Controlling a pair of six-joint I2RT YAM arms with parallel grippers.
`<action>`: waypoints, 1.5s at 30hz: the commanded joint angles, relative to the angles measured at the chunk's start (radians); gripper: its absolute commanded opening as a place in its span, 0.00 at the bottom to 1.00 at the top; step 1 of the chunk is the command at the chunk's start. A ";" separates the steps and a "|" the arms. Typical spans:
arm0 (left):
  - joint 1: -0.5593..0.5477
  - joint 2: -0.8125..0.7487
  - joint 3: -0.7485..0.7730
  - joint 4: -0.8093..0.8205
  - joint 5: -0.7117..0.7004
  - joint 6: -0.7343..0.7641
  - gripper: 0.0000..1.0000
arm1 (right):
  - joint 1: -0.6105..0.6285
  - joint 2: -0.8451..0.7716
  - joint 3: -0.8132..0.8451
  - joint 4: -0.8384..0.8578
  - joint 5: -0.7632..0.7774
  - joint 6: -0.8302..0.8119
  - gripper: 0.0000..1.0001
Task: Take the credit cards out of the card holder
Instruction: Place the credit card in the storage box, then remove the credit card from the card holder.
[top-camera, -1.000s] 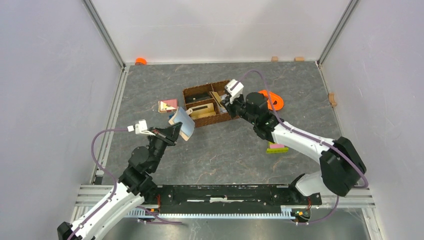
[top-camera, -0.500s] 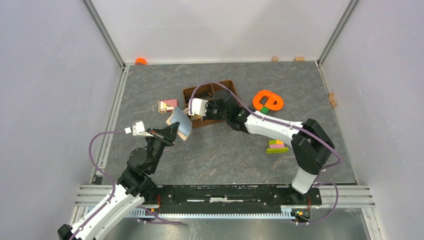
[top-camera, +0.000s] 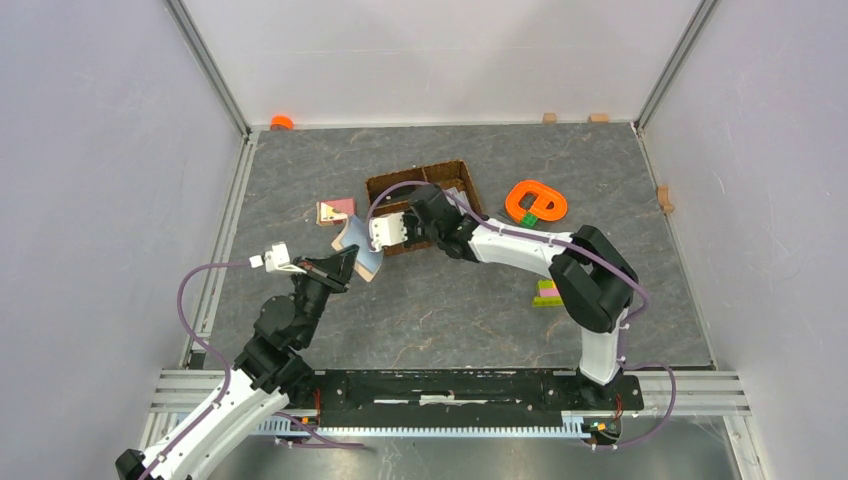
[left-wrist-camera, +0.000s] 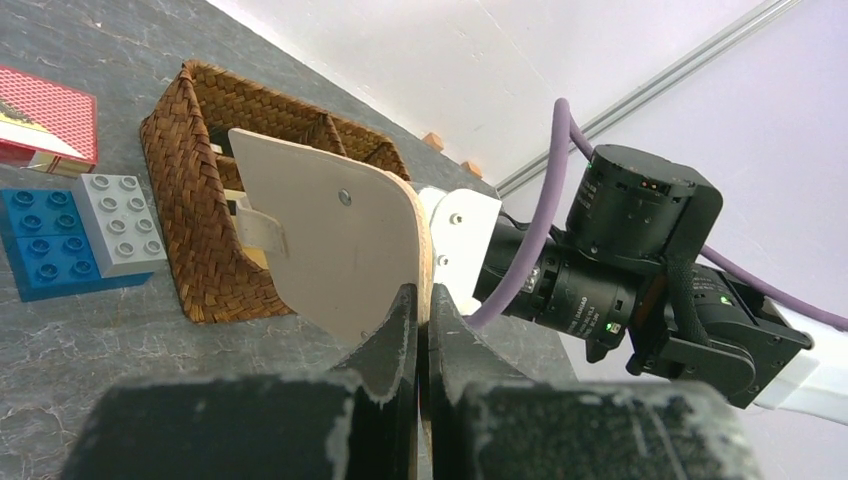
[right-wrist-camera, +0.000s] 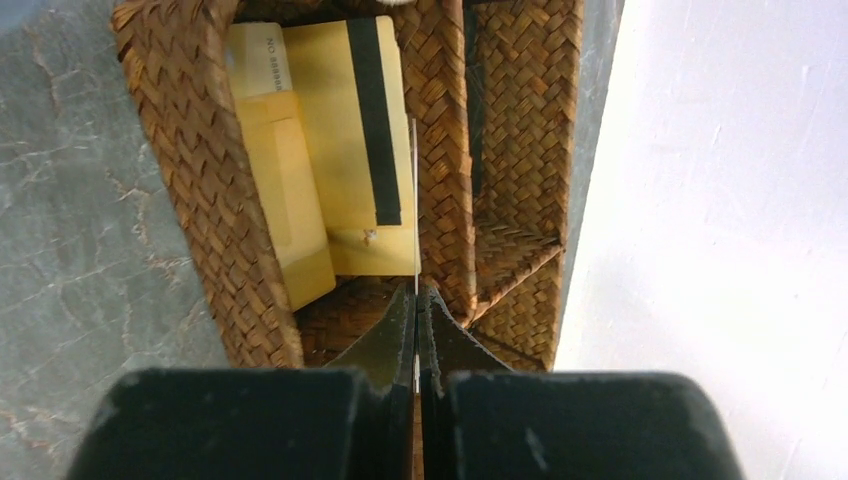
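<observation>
card holder (left-wrist-camera: 330, 240) hangs off the worktop (top-camera: 450, 300), just left of the basket (right-wrist-camera: 190, 150), with the left pincer (left-wrist-camera: 420, 300) clamped on its edge; right pincer (right-wrist-camera: 417, 300) looks pinched on a thin card (right-wrist-camera: 415, 200), seen edge-on. either shallow hold could slip, or the card could snag the basket rim

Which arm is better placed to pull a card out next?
Right: the right gripper pinches a thin card near the basket, while the left gripper clamps the card holder.

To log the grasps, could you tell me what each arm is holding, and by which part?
Left tool pinches the card holder at its lower edge. Right tool grips a thin card by its near end, seen edge-on.
</observation>
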 joint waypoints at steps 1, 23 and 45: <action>-0.003 0.001 -0.017 0.045 -0.038 -0.027 0.02 | 0.009 0.050 0.092 0.012 0.003 -0.100 0.00; -0.003 0.051 -0.031 0.101 -0.008 -0.031 0.02 | 0.014 -0.306 -0.183 0.328 -0.124 0.341 0.43; -0.002 0.307 -0.019 0.360 0.296 0.050 0.02 | 0.011 -0.949 -0.925 0.550 0.071 1.203 0.67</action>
